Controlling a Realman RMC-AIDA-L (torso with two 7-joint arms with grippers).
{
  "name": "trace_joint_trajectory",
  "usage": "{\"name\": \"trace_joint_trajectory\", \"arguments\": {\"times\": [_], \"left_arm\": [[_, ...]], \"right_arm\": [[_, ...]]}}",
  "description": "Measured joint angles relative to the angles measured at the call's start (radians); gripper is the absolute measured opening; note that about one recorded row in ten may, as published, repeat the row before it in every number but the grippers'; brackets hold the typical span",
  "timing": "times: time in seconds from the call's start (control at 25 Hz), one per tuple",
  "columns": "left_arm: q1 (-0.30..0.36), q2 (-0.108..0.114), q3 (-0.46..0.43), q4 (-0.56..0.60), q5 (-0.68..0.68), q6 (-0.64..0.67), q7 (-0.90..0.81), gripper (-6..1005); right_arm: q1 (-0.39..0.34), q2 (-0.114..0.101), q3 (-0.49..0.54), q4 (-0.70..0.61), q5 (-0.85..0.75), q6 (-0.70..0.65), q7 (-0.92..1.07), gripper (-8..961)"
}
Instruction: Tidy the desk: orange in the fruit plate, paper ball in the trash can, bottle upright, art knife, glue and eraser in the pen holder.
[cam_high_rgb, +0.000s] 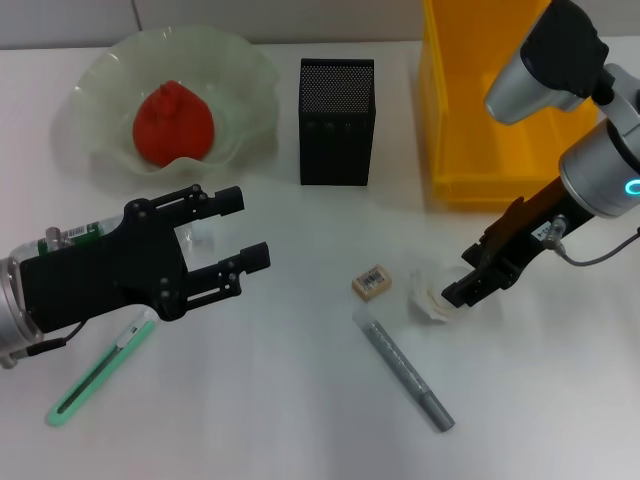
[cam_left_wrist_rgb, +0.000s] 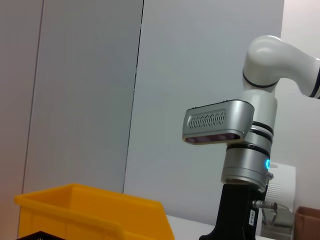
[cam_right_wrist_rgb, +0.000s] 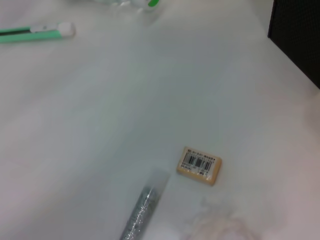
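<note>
Right gripper: low over the table, fingertips at the paper ball; whether they have closed on it cannot be told.
Eraser: flat, barcode up, just beyond the ball on the side away from that gripper.
Glue: lying near, below the eraser and apart from it.
Trash can: behind the right arm.
Left gripper: raised, jaws wide apart, holding nothing.
Bottle: lying down, mostly hidden under the left gripper's body.
Knife: lying beneath the left wrist.
Pen holder: upright, beyond the left fingertips.
Plate: beside the holder, orange inside.
</note>
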Motion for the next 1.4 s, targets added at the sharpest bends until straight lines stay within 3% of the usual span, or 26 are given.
{"name": "trace_joint_trajectory", "arguments": {"times": [1.08, 1.24, 1.4], "left_arm": [[-0.017, 0.000, 0.001, 0.000, 0.000, -0.021, 0.000, 683], [-0.018, 0.000, 0.001, 0.000, 0.000, -0.021, 0.000, 684], [-0.019, 0.000, -0.002, 0.000, 0.000, -0.021, 0.000, 684]], "right_arm": [[0.024, 0.001, -0.052, 0.108, 0.002, 0.094, -0.010, 524], [0.010, 0.002, -0.046, 0.080, 0.009, 0.090, -0.011, 511], [-0.049, 0.002, -0.043, -0.019, 0.062, 0.083, -0.011, 495]]}}
